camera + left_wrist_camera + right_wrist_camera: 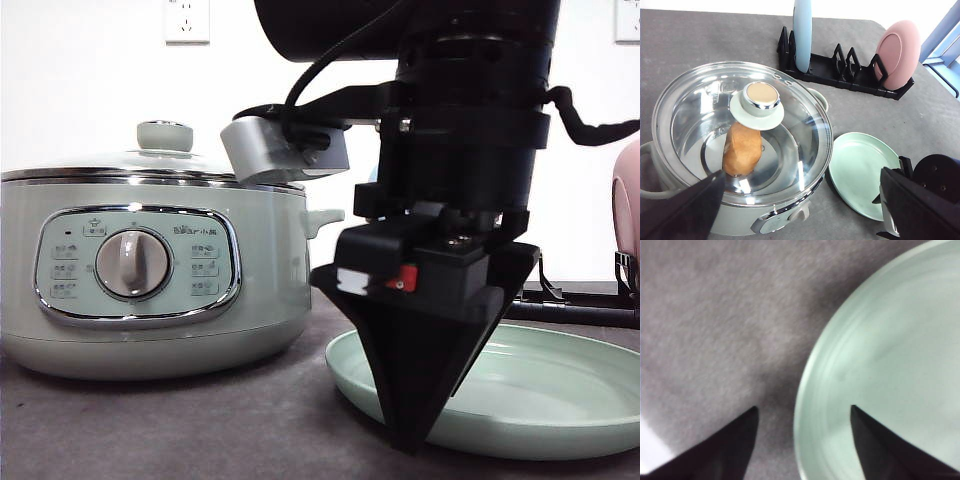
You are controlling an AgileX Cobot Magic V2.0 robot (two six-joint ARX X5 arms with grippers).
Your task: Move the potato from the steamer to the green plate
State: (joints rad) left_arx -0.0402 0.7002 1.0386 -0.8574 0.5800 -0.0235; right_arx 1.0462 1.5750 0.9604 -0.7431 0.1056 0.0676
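The right gripper (412, 440) points down at the green plate's (560, 430) near rim, beside the lidded steamer (150, 290).

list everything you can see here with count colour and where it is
steamer: 1, pale sage green, on the grey table, left of the green plate
glass lid: 1, clear with a green knob, closed on the steamer
potato: 1, orange-brown, inside the steamer under the lid
green plate: 1, pale mint, flat on the table, empty
dish rack: 1, black, at the back of the table
blue plate: 1, light blue, upright in the rack
pink plate: 1, pink, upright at the rack's other end
table: 1, grey
left gripper: 1, black, open, above the steamer
right gripper: 1, black, open, astride the green plate's rim
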